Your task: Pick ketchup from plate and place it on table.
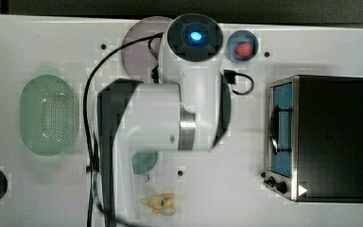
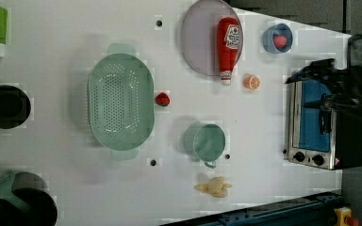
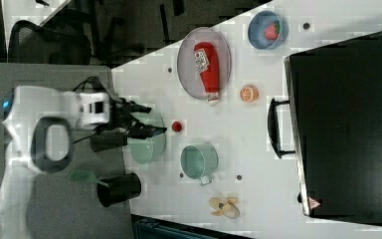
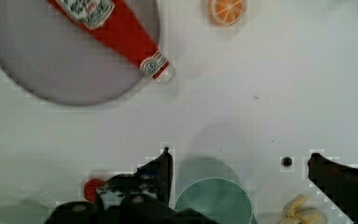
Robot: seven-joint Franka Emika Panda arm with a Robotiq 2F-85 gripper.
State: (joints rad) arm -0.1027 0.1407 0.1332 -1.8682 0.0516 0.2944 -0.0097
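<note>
We see the ketchup [image 2: 228, 44] lying flat on the plate [image 2: 199, 42], its white cap poking past the rim over the white surface [image 2: 264, 141]. In the left view the bottle rests along the plate's right side, cap toward the bottom of the left view, with an orange slice [image 2: 251, 82] just beside the cap. The wrist view shows the same bottle [image 4: 114, 25] slanting across the plate [image 4: 42, 65], cap [image 4: 157, 69] past the edge and the slice [image 4: 227, 10] nearby.

Our gripper [image 4: 237, 170] hangs above the surface with its fingers [image 4: 164, 170] spread wide apart and nothing between them; below the gap sits a green cup [image 4: 213, 200]. In the right view the gripper [image 3: 146, 122] stands well apart from the ketchup [image 3: 206, 64], only in line with the green basket [image 3: 146, 144].

Elsewhere on the surface we note a blue bowl [image 2: 277, 38] holding a red fruit, a small red fruit [image 2: 162, 99] near the basket [image 2: 120, 101], a toaster oven [image 2: 318, 125] at the left view's right and a pale yellow item [image 2: 213, 186] near the cup [image 2: 207, 142].
</note>
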